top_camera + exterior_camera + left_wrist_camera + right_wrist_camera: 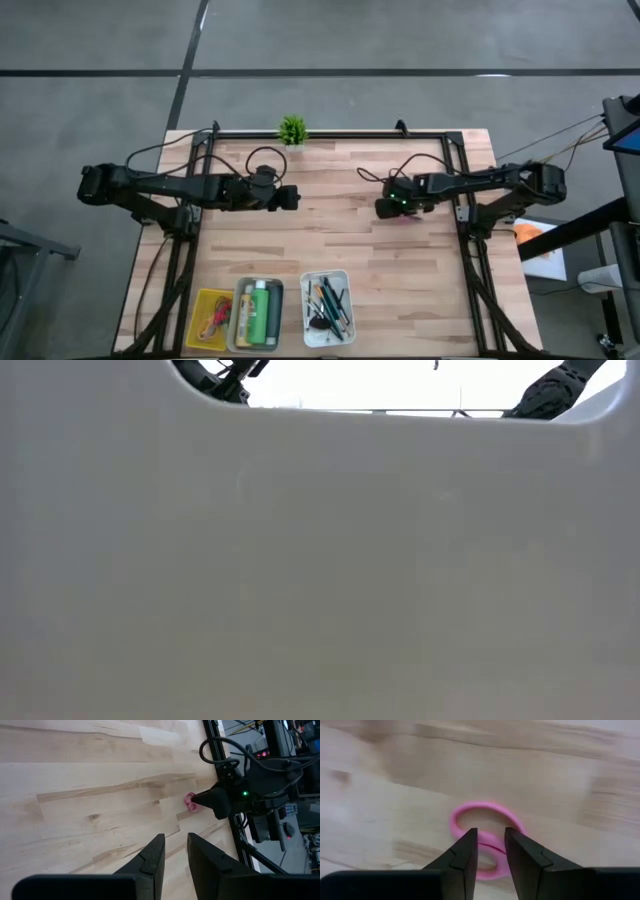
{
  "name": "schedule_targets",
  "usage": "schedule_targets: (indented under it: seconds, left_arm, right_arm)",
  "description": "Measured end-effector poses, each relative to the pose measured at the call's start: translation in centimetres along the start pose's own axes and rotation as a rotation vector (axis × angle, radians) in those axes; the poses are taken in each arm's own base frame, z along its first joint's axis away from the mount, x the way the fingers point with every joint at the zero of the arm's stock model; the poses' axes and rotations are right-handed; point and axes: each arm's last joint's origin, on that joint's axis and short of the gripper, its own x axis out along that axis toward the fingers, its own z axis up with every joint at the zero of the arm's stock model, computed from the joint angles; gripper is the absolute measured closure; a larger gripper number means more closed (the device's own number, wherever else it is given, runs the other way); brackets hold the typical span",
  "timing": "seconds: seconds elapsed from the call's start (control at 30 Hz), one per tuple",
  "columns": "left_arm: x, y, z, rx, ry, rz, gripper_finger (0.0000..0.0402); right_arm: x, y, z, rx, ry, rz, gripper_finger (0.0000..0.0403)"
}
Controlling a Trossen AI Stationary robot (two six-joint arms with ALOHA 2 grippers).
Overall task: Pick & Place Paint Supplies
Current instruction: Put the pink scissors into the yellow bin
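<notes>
Reaching down at the table's right middle, your right gripper (489, 851) holds the pink scissors (487, 827), fingers narrow, already moving with them. Next, carry them to the near trays (200, 300). Your left gripper (172, 852) waits, narrowly parted, empty.

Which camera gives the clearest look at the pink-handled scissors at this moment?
The right wrist view: the pink scissors fill its centre, both handle loops visible against the wood, the right gripper holding them. The left wrist view shows only a small pink patch; the high view a faint speck; the low view, blocked by a white tray, nothing.
</notes>
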Motion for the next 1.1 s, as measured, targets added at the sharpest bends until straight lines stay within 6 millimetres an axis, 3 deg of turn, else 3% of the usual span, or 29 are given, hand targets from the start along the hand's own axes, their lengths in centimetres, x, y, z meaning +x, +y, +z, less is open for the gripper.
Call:
schedule_targets:
  seconds: [0.27,0.57,0.83,1.1]
  left_arm:
    - [0.0,0.0,0.0,0.000,0.000,0.000,0.0316]
    - [0.0,0.0,0.0,0.000,0.000,0.000,0.0316]
    - [0.0,0.0,0.0,0.000,0.000,0.000,0.0316]
    - [0.0,0.0,0.0,0.001,0.001,0.002,0.0316]
  right_arm:
    - [3.0,3.2,0.9,-0.053,0.059,0.159,0.0309]
    - [3.6,10.3,2.8,-0.263,0.014,0.264,0.0309]
    - [5.5,17.0,3.8,-0.428,0.050,0.369,0.0309]
    - [5.6,21.0,4.1,-0.565,0.105,0.302,0.0310]
